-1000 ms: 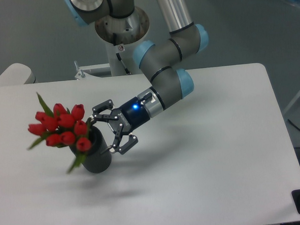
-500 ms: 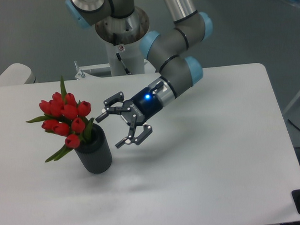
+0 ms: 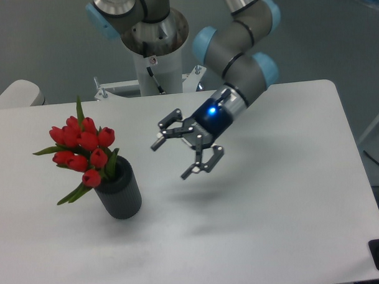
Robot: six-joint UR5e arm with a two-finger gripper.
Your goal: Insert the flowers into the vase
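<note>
The flowers (image 3: 82, 147) stood in the vase (image 3: 120, 194) near the surface's (image 3: 272, 201) left edge; the tool (image 3: 177, 157) hung apart, fingers spread and empty. Nothing seemed left.

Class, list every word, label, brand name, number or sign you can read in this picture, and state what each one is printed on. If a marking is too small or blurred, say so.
No text here can be read.
Small white sticker with a red mark on the robot base column: too small and blurred to read.
Gripper, vase, flowers, table: no visible lettering.
</note>
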